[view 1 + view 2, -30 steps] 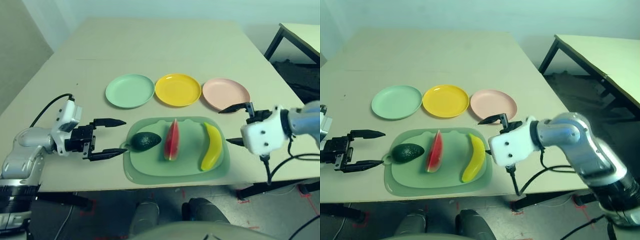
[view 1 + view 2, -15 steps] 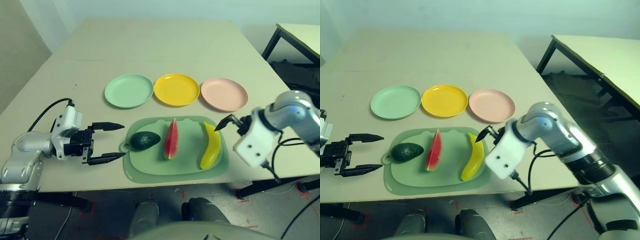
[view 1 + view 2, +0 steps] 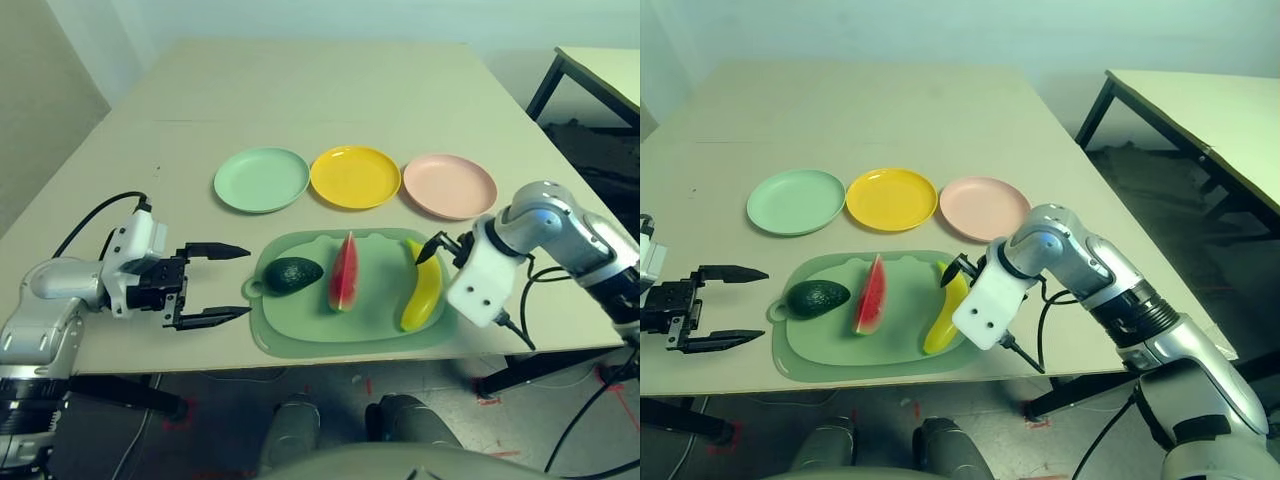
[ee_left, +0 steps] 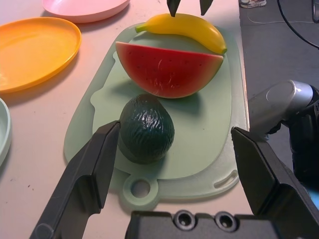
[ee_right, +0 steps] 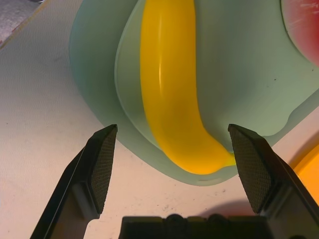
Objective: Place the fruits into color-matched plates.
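The dark green avocado (image 3: 293, 274), the red watermelon wedge (image 3: 343, 273) and the yellow banana (image 3: 424, 287) lie side by side on a pale green mat (image 3: 375, 322). Behind the mat stand the mint green plate (image 3: 261, 180), the yellow plate (image 3: 355, 177) and the pink plate (image 3: 449, 186), all bare. My left gripper (image 3: 248, 281) is open, level with the table, just left of the mat and facing the avocado (image 4: 146, 128). My right gripper (image 5: 173, 130) is open and points down over the banana's (image 5: 172, 84) far end, one finger on each side, without touching it.
The mat's ring handle (image 3: 252, 290) points toward my left gripper. The mat lies close to the table's front edge. A black cable (image 3: 95, 215) loops behind my left forearm, and another hangs from my right wrist. A second table (image 3: 605, 75) stands off to the right.
My right gripper has come down beside the mat's right side, turned downward and now hangs over the banana's far end. The left gripper has stayed put, still open.
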Robot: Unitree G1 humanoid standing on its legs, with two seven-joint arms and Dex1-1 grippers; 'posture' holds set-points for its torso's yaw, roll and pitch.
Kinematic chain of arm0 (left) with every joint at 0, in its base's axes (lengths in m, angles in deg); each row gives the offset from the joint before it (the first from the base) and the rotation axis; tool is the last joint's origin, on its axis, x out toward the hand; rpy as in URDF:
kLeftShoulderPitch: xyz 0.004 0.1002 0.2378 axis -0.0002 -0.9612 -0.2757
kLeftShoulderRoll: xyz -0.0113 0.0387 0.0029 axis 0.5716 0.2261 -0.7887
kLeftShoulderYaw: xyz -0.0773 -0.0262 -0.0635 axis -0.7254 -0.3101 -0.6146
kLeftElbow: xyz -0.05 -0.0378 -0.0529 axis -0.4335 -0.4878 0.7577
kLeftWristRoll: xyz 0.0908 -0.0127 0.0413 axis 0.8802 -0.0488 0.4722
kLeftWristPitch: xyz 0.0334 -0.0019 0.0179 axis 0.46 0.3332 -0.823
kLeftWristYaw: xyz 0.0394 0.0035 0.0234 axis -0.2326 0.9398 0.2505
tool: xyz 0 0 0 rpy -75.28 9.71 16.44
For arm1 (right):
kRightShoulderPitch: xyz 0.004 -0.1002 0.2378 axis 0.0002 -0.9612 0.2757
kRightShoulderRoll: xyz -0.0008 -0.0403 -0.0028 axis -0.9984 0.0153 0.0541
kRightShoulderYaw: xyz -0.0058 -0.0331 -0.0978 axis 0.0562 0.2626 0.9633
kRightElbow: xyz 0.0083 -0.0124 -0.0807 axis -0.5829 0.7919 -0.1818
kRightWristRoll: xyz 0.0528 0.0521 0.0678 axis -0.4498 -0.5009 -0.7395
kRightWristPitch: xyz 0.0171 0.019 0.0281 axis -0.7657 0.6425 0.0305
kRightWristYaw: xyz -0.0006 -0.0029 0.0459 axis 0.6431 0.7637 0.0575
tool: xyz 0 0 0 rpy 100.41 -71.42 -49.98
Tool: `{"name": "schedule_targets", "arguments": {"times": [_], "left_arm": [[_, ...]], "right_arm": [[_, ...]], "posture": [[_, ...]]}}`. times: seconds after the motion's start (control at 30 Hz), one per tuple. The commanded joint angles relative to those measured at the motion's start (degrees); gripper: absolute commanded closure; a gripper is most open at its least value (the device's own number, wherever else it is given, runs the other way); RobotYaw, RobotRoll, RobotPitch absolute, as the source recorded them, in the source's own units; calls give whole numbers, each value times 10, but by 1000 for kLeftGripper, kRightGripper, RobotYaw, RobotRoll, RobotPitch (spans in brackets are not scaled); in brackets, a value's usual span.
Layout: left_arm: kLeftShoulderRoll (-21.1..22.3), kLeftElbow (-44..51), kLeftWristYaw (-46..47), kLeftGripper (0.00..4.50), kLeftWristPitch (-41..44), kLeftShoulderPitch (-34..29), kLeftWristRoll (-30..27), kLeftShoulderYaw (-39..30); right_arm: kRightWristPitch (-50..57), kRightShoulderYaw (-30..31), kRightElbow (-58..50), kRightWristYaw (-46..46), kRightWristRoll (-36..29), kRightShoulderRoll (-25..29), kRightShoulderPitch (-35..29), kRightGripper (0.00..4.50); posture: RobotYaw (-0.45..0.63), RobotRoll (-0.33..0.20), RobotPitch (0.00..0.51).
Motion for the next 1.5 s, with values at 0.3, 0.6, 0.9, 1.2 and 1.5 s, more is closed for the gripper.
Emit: {"name": "schedule_targets", "arguments": {"times": [0.3, 0.6, 0.9, 1.2, 1.5], "left_arm": [[4, 0, -2, 0, -2, 3, 5, 3], [19, -7, -13, 0, 2, 4, -2, -12], [15, 7, -3, 0, 20, 0, -14, -16], [13, 1, -8, 0, 24, 19, -13, 1], [-11, 4, 40, 0, 97, 78, -63, -14]], "right_arm": [[-7, 13, 15, 1, 14, -17, 12, 32], [-41, 42, 83, -7, 34, -50, 45, 32], [-36, 57, 97, -16, 45, -56, 39, 2107], [-26, 50, 96, -15, 40, -51, 35, 2835], [-34, 24, 274, 23, 56, -91, 193, 2835]], "posture": [[80, 0, 64], [100, 0, 73], [114, 0, 81], [101, 0, 83], [85, 0, 90]]}}
